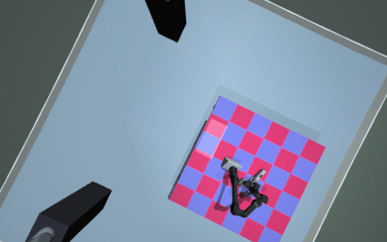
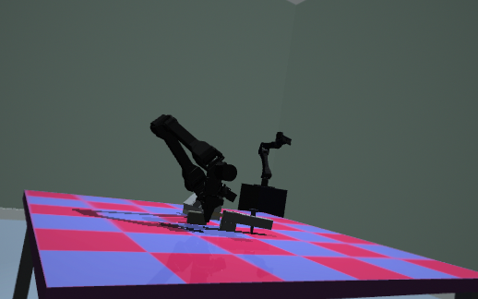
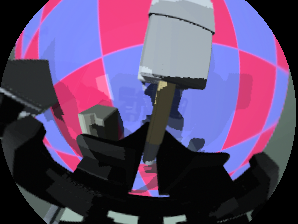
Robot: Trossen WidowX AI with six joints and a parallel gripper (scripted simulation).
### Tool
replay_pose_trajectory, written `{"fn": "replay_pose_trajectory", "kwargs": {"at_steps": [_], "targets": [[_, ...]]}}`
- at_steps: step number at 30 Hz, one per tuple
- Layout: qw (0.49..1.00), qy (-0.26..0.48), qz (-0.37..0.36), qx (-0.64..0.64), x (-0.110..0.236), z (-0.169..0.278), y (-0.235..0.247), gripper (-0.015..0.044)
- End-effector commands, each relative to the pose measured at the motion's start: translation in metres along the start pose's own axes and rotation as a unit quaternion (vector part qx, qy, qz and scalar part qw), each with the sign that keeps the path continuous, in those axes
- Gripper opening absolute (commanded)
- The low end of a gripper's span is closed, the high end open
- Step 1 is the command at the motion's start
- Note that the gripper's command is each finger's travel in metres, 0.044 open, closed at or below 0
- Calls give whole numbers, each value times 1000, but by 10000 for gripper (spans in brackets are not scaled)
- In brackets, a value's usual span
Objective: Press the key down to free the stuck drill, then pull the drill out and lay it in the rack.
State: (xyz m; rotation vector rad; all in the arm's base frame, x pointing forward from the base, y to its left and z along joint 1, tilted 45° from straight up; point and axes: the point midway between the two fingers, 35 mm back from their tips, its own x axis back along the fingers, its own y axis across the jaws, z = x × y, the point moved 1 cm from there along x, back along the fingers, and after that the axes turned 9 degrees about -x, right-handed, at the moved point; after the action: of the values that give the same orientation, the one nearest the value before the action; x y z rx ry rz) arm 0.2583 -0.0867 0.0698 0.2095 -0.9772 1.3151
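In the wrist view a light grey holder block (image 3: 178, 36) lies on the checkered table, with a thin tan drill (image 3: 160, 119) sticking out of it toward me. My gripper (image 3: 152, 125) (image 1: 251, 183) is shut on the free end of the drill, low over the table. In the side view the holder (image 2: 246, 222) is a dark grey bar, and the key (image 2: 253, 215) is a small black pin standing up from it. From above the holder (image 1: 261, 173) lies just beyond my fingers. I cannot tell how far down the key sits.
A light grey block (image 1: 232, 163) (image 2: 190, 201) sits by the arm's base. A black box (image 2: 263, 199) carrying a small jointed stand is behind the holder. Dark grey pieces (image 3: 100, 123) lie left of my fingers. Two black camera bodies (image 1: 169, 19) (image 1: 75, 213) stand on the floor.
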Motion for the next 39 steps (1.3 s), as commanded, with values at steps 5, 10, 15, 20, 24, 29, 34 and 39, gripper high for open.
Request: {"fn": "replay_pose_trajectory", "kwargs": {"at_steps": [5,10,15,20,24,29,34,39], "targets": [[1000,-3,0,0,2,-1,0,0],[1000,-3,0,0,2,-1,0,0],[1000,-3,0,0,2,-1,0,0],[1000,-3,0,0,2,-2,0,0],[1000,-3,0,0,2,-2,0,0],[1000,-3,0,0,2,-2,0,0],[1000,-3,0,0,2,-1,0,0],[1000,-3,0,0,2,6,-1,0]]}}
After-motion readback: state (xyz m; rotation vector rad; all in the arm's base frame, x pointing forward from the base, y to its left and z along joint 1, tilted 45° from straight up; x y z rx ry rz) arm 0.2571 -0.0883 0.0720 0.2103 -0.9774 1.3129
